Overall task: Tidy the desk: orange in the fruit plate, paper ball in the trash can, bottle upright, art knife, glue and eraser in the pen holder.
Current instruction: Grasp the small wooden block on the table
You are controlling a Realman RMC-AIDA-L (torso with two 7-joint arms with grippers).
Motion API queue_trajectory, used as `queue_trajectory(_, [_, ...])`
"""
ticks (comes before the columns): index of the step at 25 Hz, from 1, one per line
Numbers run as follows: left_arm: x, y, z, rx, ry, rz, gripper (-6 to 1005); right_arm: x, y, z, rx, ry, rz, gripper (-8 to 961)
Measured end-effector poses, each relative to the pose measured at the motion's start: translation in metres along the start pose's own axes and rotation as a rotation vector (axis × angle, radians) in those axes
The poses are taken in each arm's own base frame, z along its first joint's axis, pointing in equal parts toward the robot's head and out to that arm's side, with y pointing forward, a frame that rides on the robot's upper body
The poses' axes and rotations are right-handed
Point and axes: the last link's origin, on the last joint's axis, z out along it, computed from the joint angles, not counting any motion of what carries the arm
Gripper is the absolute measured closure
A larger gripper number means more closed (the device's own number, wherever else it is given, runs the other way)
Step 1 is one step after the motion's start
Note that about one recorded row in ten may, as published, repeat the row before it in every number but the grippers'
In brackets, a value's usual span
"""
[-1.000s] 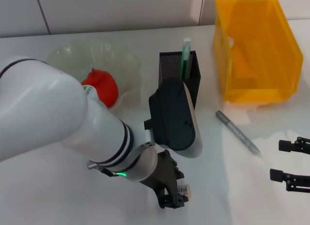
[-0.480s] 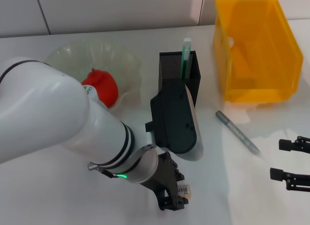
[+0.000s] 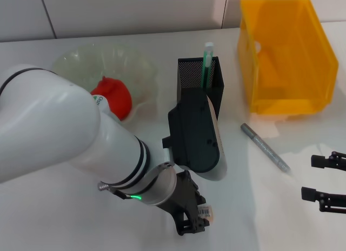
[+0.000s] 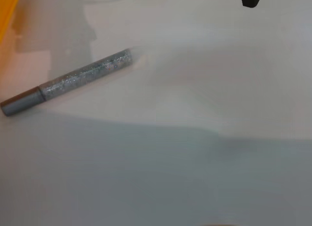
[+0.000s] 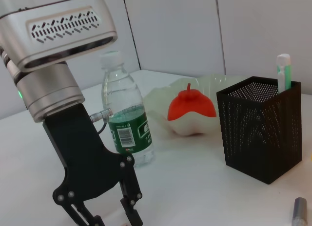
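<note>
My left gripper is low over the near table, open, with the beige barcoded eraser at its fingertips. The right wrist view shows those fingers apart. The orange lies in the pale-green fruit plate. A green-and-white glue stick stands in the black mesh pen holder. The silver art knife lies flat on the table. The bottle stands upright. My right gripper rests open at the right edge. The paper ball is out of view.
The orange-yellow trash can stands at the back right, beyond the art knife. My left arm's wrist camera housing hangs in front of the pen holder. A wall closes off the far side of the table.
My left arm has barely moved, its gripper staying at the eraser. The right gripper and the other objects have not moved.
</note>
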Motion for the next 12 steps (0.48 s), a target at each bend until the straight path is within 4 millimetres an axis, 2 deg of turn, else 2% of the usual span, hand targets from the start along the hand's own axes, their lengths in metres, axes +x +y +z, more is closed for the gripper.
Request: queue_trajectory(12, [-0.0017,0.0022,0.0026,-0.006,-0.009,0.013,626,-0.0003,-0.0005,0.0,0.001,0.0,0.001,149])
